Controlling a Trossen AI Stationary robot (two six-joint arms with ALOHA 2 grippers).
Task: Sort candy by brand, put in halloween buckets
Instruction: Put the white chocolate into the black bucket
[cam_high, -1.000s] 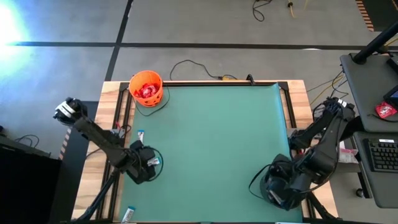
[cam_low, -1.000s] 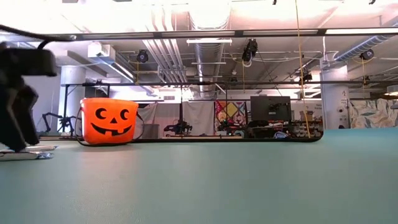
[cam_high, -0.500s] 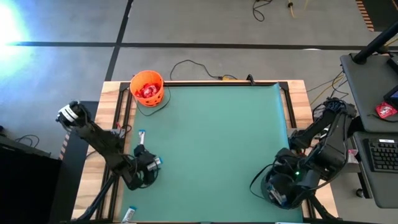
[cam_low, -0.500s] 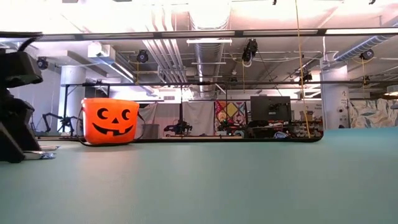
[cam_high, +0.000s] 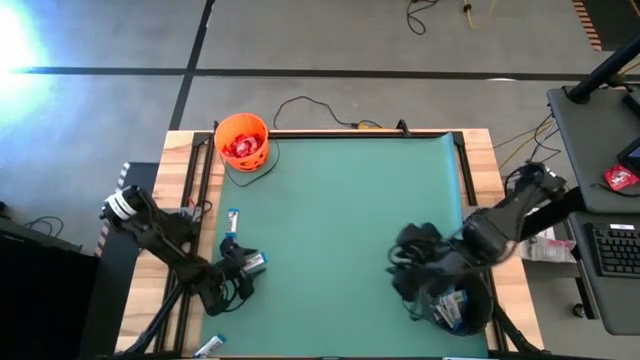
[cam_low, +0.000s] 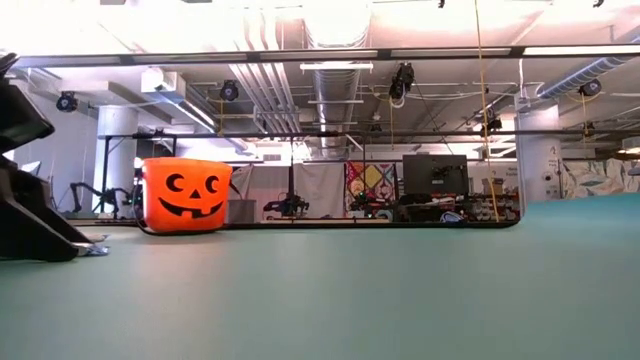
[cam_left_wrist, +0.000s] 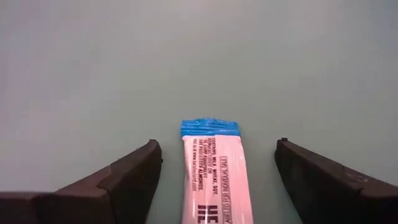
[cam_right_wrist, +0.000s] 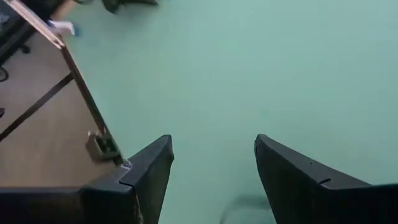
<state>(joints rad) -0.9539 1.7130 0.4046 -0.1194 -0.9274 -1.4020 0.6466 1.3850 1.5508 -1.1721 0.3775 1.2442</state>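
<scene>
Candy, near left: one slim blue-and-white wrapped bar (cam_high: 209, 346) lies on the green mat, at the near left corner.
Left gripper (cam_left_wrist: 214, 163): low at the near left of the green mat (cam_high: 350, 220), fingers spread wide, a blue-ended white bar (cam_left_wrist: 213, 168) lying flat between them, touching neither.
Right gripper (cam_right_wrist: 213, 163): fingers spread, nothing between them, above the near right of the mat, just beside a black round pail (cam_high: 462, 305).
Black pail contents: pale wrappers show inside; kind unclear.
Candy, farther left: another blue-and-white bar (cam_high: 233, 216) on the mat's left edge.
Orange pail: a bright orange round plastic bucket with a black jack-o'-lantern face (cam_low: 184, 195), far left corner, red packets (cam_high: 242, 146) inside.
</scene>
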